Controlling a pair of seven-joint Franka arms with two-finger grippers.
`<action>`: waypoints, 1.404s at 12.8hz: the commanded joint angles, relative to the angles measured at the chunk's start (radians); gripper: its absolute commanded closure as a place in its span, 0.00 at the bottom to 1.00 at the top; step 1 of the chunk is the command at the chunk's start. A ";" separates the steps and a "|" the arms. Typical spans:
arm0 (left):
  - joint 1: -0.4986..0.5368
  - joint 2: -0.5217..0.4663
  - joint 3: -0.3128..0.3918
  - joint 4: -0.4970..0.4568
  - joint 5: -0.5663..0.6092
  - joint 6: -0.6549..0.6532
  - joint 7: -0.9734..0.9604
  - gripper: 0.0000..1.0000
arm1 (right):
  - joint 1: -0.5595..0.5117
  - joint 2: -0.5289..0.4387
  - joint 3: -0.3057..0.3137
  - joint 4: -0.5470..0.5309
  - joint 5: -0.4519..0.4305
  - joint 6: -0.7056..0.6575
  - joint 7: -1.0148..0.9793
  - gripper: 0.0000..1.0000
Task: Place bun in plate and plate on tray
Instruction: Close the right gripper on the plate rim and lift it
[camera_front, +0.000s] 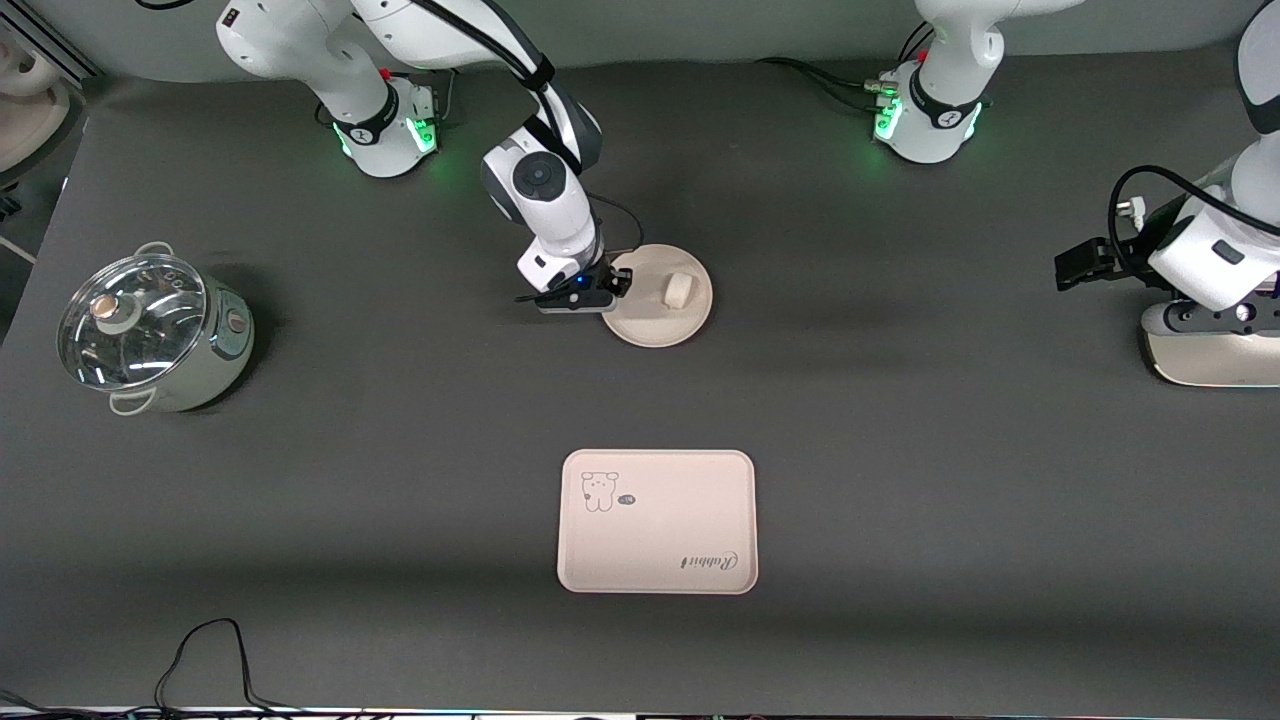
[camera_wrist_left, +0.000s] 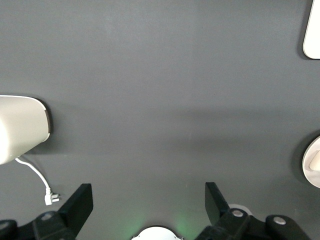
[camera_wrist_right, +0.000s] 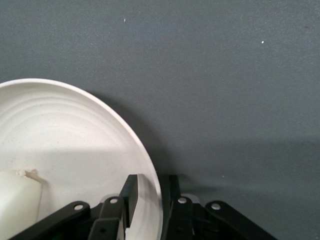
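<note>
You face robot lab bench: dark grey matte tabletop (camera_front: 900, 450), white arm bases (camera_front: 925, 120) bolted on, loose black cables (camera_front: 200, 650).

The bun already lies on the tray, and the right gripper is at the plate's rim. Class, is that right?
Not quite. The bun lies in the plate, not on the tray, which holds nothing; the front view shows it. The right gripper is indeed at the plate's rim, one finger on each side.
</note>
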 joint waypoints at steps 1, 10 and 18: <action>-0.007 -0.037 0.007 -0.029 0.008 0.001 0.002 0.00 | 0.010 0.002 -0.002 0.009 0.030 0.013 -0.011 0.84; -0.007 -0.037 0.009 -0.029 0.008 0.002 0.002 0.00 | 0.010 -0.004 -0.002 0.009 0.029 0.013 -0.017 1.00; -0.010 -0.026 0.009 -0.030 0.008 0.016 0.004 0.00 | -0.056 -0.312 -0.003 0.006 0.030 -0.230 -0.175 1.00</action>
